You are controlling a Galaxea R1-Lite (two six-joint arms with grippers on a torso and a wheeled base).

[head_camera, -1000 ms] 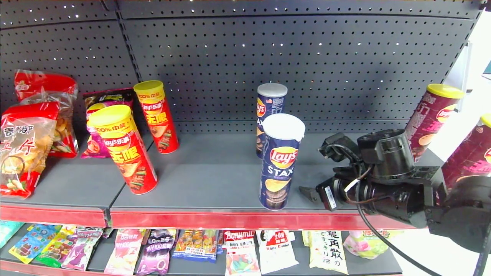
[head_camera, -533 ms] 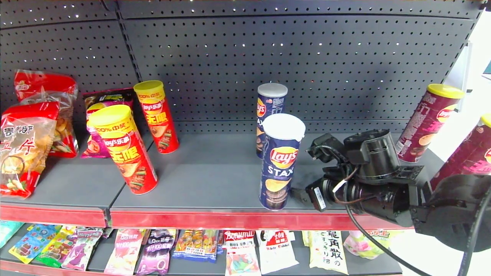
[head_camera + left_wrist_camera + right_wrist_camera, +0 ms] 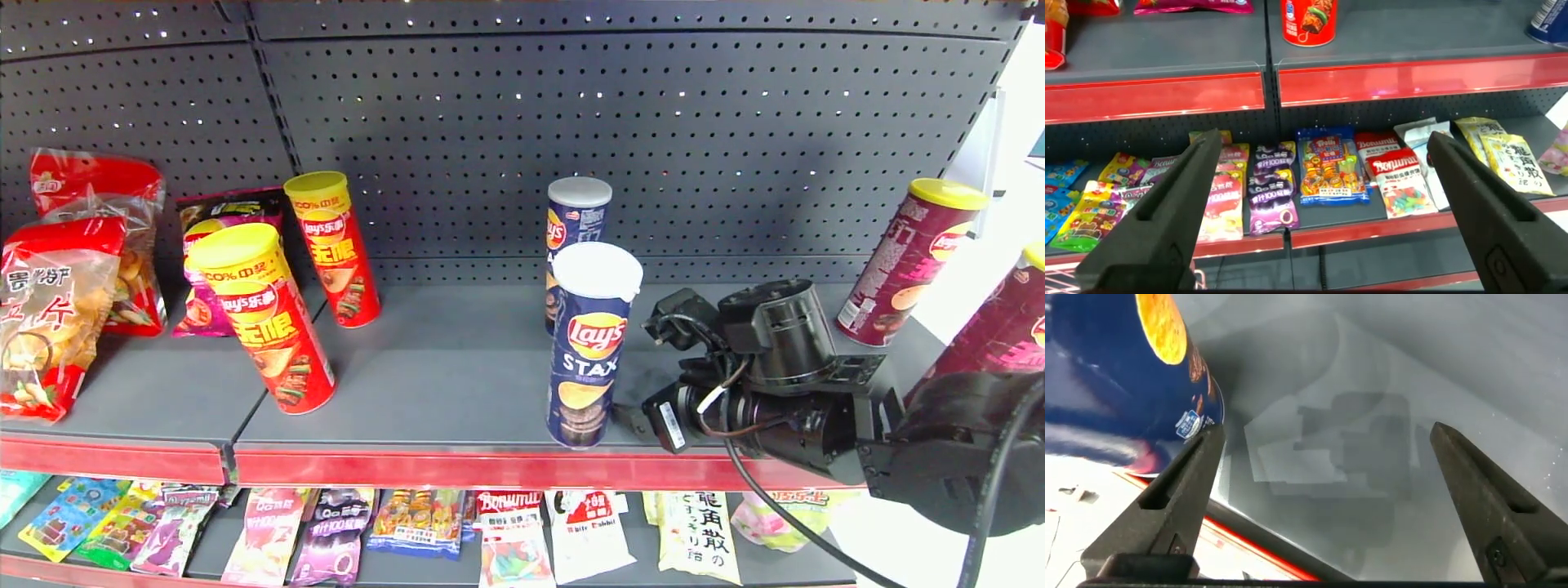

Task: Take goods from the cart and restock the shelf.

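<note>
In the head view, our right pincer (image 3: 630, 416) lies low over the front of the grey metal shelf with a red front lip (image 3: 441, 371). Just to its left stands the dark blue cardboard crisp tube with a white lid (image 3: 589, 351), upright at the shelf's front edge. From here we cannot tell whether the pincer touches it. Behind that tube, farther from the pincer, stands a second blue tube with a grey lid (image 3: 576, 224). Well to the pincer's left are two red tubes with yellow lids (image 3: 261, 318), and to its right, farther back, two maroon tubes with yellow lids (image 3: 910, 261).

In the left wrist view, our left pincer (image 3: 1324, 139) is spread wide and holds nothing. Beyond its fingers lie colourful flat snack packets (image 3: 1327, 167) on a lower shelf.

In the right wrist view, the right pincer is spread wide too, with bare grey shelf between its fingers and nothing gripped. The dark blue tube stands outside one finger, close by its tip. We cannot tell whether the two touch.
</note>
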